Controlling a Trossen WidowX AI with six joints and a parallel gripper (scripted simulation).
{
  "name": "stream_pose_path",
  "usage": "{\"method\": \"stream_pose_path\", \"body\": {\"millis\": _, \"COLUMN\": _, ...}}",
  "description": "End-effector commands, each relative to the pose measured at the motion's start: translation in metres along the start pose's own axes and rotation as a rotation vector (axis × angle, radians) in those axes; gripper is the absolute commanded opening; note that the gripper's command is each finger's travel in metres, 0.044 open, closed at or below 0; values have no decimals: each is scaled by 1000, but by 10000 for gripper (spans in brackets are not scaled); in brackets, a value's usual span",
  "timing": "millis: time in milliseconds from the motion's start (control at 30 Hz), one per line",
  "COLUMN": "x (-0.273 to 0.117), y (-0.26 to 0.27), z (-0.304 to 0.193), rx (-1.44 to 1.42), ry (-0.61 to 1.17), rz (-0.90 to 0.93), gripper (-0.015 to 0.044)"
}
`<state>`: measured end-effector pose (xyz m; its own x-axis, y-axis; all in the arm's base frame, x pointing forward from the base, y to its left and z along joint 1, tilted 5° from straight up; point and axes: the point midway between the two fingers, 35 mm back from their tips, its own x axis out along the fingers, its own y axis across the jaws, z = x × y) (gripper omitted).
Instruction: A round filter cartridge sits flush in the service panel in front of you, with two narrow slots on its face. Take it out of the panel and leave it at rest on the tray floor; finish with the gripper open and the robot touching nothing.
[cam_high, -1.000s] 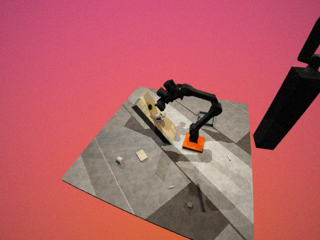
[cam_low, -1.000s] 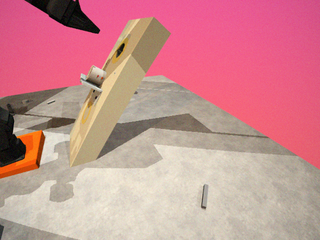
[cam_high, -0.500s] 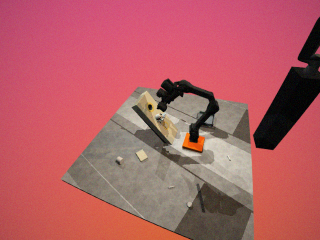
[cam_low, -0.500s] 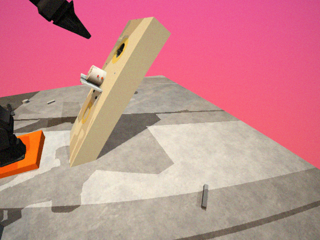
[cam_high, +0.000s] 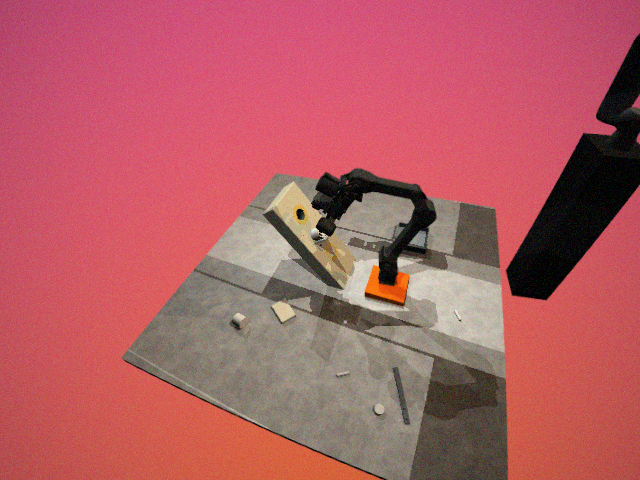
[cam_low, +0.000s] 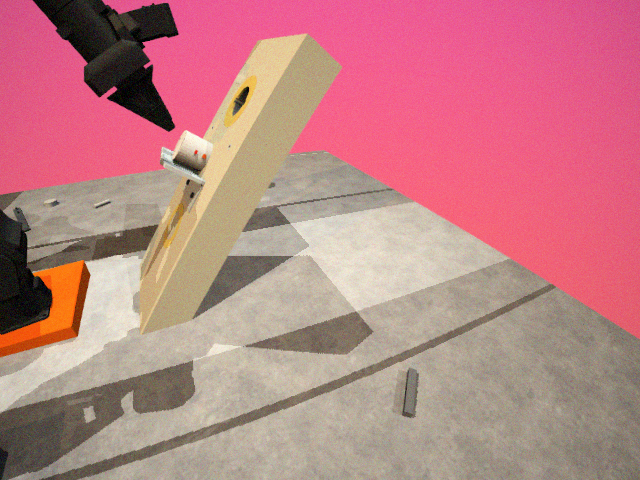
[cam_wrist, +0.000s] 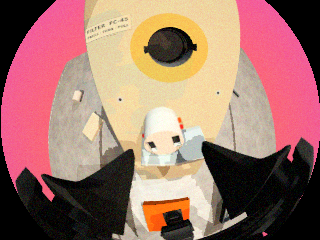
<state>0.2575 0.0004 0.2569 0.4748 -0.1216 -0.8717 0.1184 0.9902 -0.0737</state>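
Observation:
The tan service panel leans tilted on the table. Its yellow-ringed round socket is empty. The white round filter cartridge lies on its side on the small grey tray fixed to the panel face below the socket. My gripper is open and holds nothing. In the exterior view its dark fingers hang up and to the left of the cartridge, apart from it. In the wrist view they stand on either side of it.
The arm stands on an orange base beside the panel's foot. Loose bits lie on the table: a small cylinder, a tan tile, a grey bar, a disc. A tall black block stands at right.

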Motion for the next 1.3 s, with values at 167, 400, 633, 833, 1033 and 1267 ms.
{"method": "stream_pose_path", "body": {"millis": 167, "x": 17, "y": 1, "z": -1, "rx": 3, "ry": 9, "rz": 4, "gripper": 305}}
{"method": "stream_pose_path", "body": {"millis": 400, "x": 28, "y": 1, "z": -2, "rx": 3, "ry": 8, "rz": 4, "gripper": 305}}
{"method": "stream_pose_path", "body": {"millis": 633, "x": 39, "y": 1, "z": -2, "rx": 3, "ry": 7, "rz": 4, "gripper": 305}}
{"method": "stream_pose_path", "body": {"millis": 833, "x": 44, "y": 1, "z": -3, "rx": 3, "ry": 7, "rz": 4, "gripper": 305}}
{"method": "stream_pose_path", "body": {"millis": 1033, "x": 41, "y": 0, "z": -2, "rx": 8, "ry": 5, "rz": -1, "gripper": 271}}
{"method": "stream_pose_path", "body": {"millis": 1267, "x": 41, "y": 0, "z": -2, "rx": 8, "ry": 5, "rz": -1, "gripper": 225}}
